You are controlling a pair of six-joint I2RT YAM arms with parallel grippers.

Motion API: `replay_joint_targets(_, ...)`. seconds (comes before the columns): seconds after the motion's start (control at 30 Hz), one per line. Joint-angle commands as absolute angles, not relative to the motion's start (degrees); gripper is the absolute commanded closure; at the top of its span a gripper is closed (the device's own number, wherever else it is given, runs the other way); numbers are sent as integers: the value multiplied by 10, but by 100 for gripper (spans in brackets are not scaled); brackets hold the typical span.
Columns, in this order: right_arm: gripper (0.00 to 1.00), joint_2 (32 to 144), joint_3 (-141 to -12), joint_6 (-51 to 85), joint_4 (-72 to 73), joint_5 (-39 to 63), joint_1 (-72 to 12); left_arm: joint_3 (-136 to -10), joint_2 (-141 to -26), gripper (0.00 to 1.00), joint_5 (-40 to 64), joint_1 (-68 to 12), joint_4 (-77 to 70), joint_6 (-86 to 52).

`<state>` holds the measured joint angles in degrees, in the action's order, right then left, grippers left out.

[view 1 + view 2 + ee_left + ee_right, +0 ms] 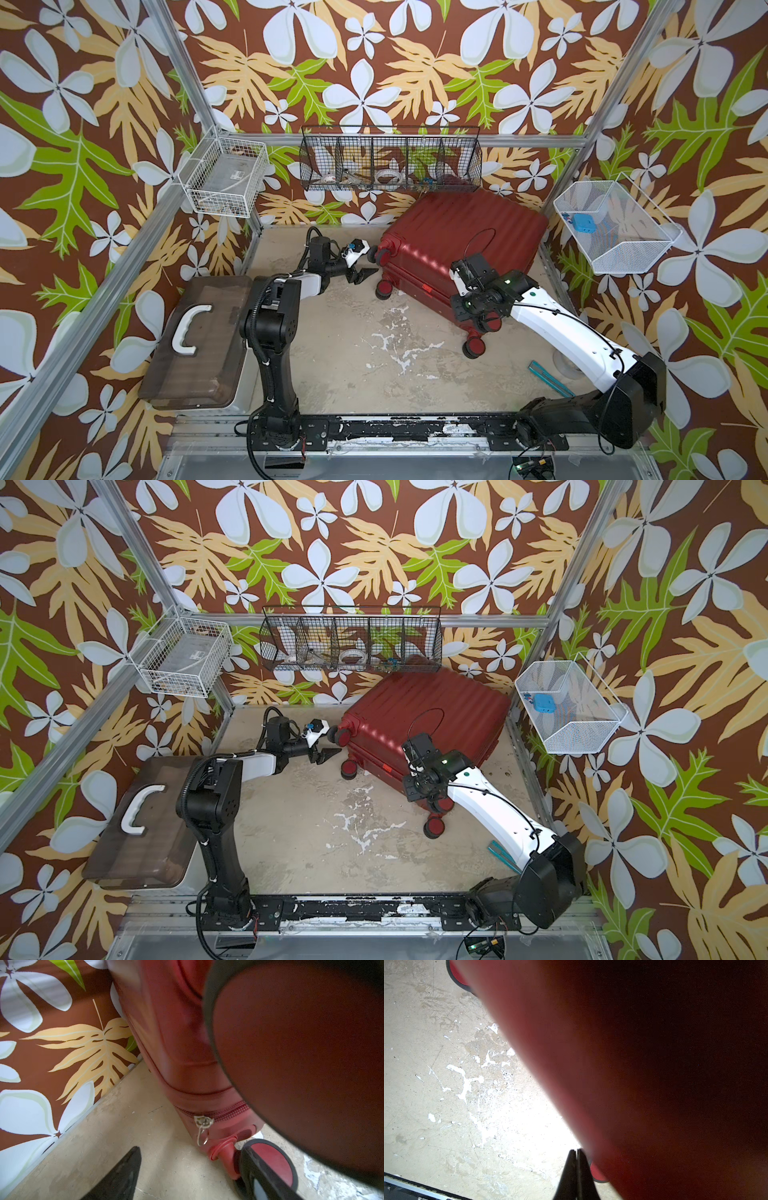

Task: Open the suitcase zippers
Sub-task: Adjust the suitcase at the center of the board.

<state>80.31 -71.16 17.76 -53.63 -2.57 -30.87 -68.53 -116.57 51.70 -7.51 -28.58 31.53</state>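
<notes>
Zipper pull [203, 1126] near L gripper [365, 275]

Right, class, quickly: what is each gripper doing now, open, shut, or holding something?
Left gripper: open, holding nothing, beside the suitcase.
Right gripper: shut, nothing seen between its tips.

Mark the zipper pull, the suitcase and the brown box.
zipper pull [203, 1122], left wrist view, on its metal slider.
suitcase [440, 224], a top view, on the ribbed shell.
brown box [208, 374], a top view, on the lid.
</notes>
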Motion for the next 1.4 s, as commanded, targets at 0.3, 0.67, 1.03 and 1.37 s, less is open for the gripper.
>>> replay_joint_targets(0.3,100,797,-702,178,-604,-23,-296,-746,-1249,51,567,-98,-378,199)
replay_joint_targets(0.67,100,793,-705,174,-606,-24,-291,-765,-1256,81,569,-106,-353,196)
replay_joint_targets(1.03,100,789,-693,167,-604,-24,-285,-736,-1240,100,484,-102,-499,78)
replay_joint_targets(1.37,100,772,-666,159,-608,-24,-273,-827,-1299,100,389,-100,-532,-24)
